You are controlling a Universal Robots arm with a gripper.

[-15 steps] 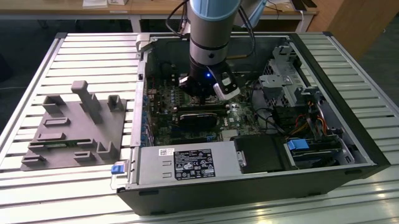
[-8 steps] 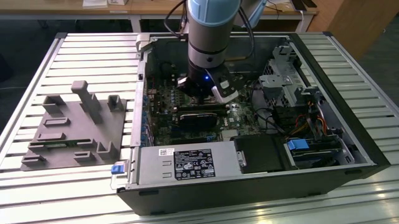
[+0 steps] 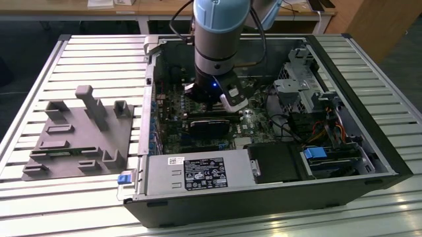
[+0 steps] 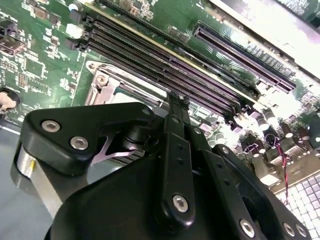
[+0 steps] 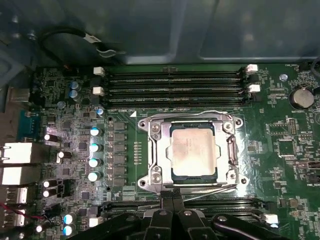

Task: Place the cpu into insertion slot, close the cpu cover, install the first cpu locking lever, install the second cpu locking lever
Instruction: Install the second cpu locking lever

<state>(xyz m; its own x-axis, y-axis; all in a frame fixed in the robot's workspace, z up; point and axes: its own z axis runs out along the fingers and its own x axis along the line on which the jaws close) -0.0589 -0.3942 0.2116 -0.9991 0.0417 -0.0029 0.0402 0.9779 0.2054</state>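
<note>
With its fingertips pressed together, the tool [image 5: 172, 200] partly hides the cpu cover [image 5: 156, 145] framing the cpu [image 5: 193, 149].

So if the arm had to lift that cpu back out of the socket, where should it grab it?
Probably by two opposite edges, coming straight down from above. The cpu lies flat in the insertion slot, its metal top showing through the cpu cover, so only its sides offer a pinch. The gripper sits just beside the socket.

Silver-grey cpu [image 5: 192, 151] lies flat under closed cpu cover [image 5: 156, 146].
</note>
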